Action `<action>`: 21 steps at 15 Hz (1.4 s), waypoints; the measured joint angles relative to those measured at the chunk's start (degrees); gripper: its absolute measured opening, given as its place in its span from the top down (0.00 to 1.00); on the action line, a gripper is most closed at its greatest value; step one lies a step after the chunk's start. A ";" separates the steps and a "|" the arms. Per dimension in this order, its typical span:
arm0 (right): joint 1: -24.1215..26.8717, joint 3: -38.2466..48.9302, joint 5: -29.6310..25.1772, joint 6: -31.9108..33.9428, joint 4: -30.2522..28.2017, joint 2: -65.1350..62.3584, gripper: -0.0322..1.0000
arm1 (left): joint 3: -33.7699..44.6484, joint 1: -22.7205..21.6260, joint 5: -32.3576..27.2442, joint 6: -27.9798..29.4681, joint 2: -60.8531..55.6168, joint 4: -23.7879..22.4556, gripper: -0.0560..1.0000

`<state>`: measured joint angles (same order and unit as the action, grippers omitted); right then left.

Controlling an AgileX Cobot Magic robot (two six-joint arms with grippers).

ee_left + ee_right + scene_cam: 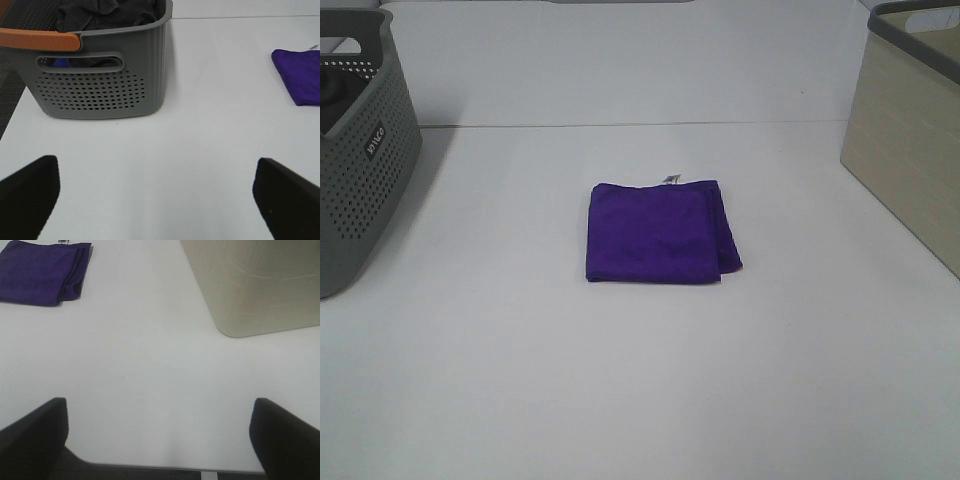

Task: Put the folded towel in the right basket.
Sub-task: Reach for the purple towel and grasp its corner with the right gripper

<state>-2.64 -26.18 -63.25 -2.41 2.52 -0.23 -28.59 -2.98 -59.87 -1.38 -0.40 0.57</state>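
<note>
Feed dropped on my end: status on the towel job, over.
Left hand open, right hand open, both empty. Folded purple towel flat mid-table, untouched, outside the beige right basket. Nothing between them.

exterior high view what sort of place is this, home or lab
Likely a lab bench staged for laundry sorting: plain white table, one folded purple towel, a grey basket and a beige basket either side.

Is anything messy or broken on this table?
Nothing is broken or spilled. The folded purple towel lies flat, with only a small tag poking out at its far edge. The one messy bit is the dark cloth heaped loosely inside the grey perforated plastic basket.
</note>
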 joint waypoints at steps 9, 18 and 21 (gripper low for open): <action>0.00 0.00 0.00 0.00 0.06 0.00 0.05 | 0.00 0.00 0.00 0.00 0.00 0.00 0.01; 0.00 0.00 0.00 0.00 0.29 0.00 0.05 | 0.00 0.00 0.00 0.00 0.00 0.00 0.01; 0.00 0.00 0.00 0.00 0.29 0.00 0.05 | 0.00 0.00 0.00 0.00 0.00 0.00 0.01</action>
<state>-2.64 -26.18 -63.25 -2.41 2.81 -0.23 -28.59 -2.98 -59.87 -1.38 -0.40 0.57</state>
